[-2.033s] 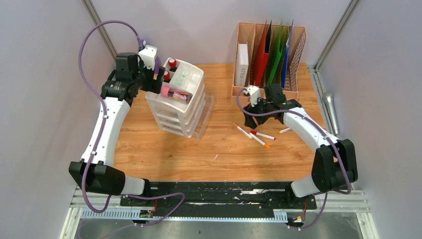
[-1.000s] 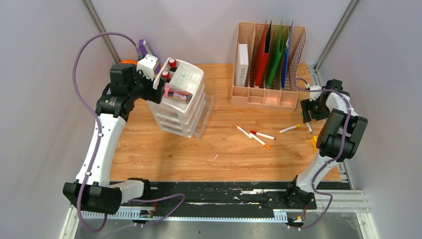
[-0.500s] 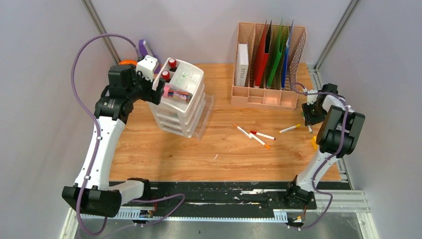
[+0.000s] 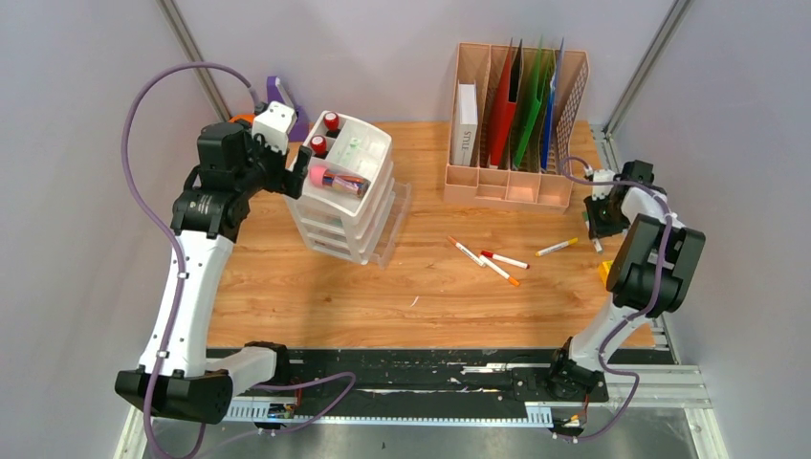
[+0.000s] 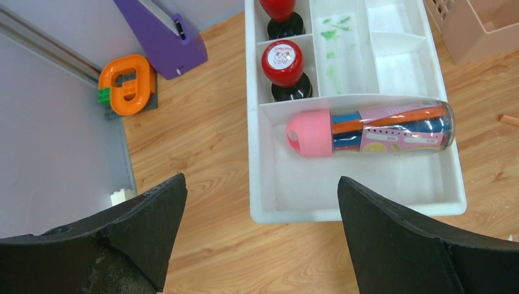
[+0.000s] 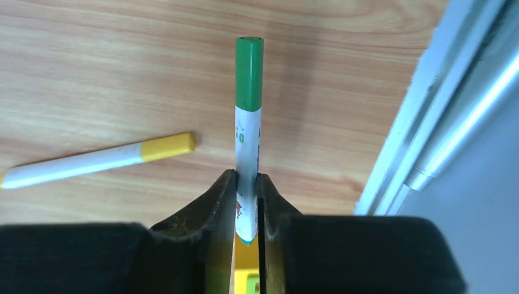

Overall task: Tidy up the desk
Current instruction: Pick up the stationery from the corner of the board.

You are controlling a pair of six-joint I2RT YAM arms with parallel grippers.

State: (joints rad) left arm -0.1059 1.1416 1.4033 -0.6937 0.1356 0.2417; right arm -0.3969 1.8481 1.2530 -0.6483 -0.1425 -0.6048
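1. The black rail bounds the near edge of the counter, a wood-grain top running between grey walls. I judge it rigid, heavy and fixed, with nothing to grip, so tidying means lifting what lies on it.
2. Mid-counter lie three loose markers, with a yellow-capped marker further right. They look light and stiff with slick barrels, and are best pinched mid-length.
3. At the right edge, the right jaws are pressed onto a green marker, gripping its white barrel below the cap.
4. Left of centre, the left jaws hang spread and empty above the drawer unit, whose top tray holds a pink-capped pen tube.
5. Farthest stands the file holder.
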